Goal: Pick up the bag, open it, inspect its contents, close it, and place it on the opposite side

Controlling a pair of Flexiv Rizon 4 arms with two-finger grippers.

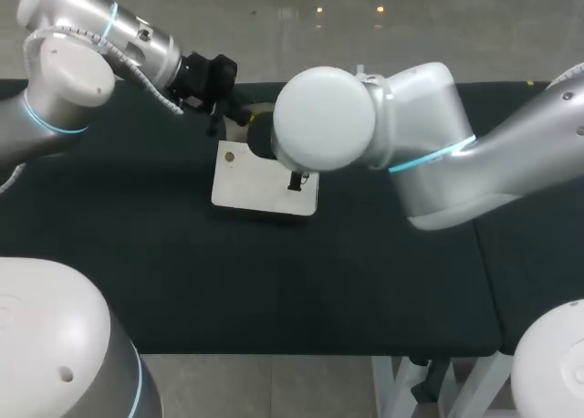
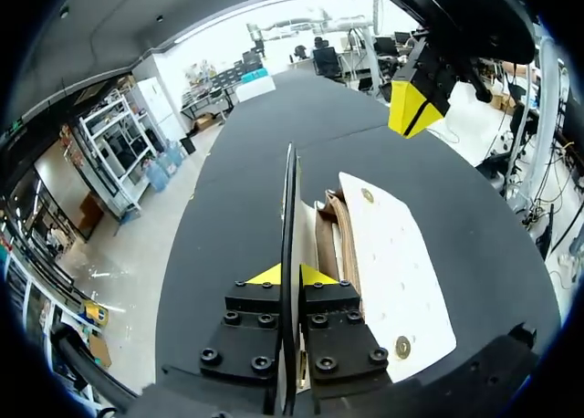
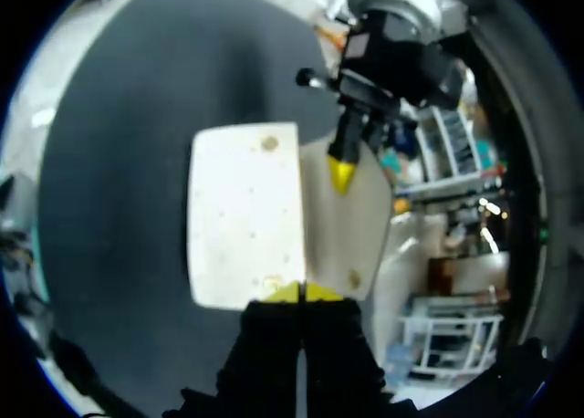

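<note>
Over desk (image 1: 274,281) centre | your left end effector (image 2: 290,274) grips bag (image 2: 392,263) edge | right end effector (image 3: 301,292), pointing down, grips it too

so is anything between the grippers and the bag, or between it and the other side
Nothing visible. The left gripper and the right gripper each pinch an edge of the bag. No other thing shows on the table beside it, though the right arm hides part of it in the head view.

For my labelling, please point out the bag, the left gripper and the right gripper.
bag (image 1: 255,185): head view, pale top face.
left gripper (image 2: 290,276): left wrist view, between yellow tips.
right gripper (image 3: 299,293): right wrist view, between yellow tips.
</note>
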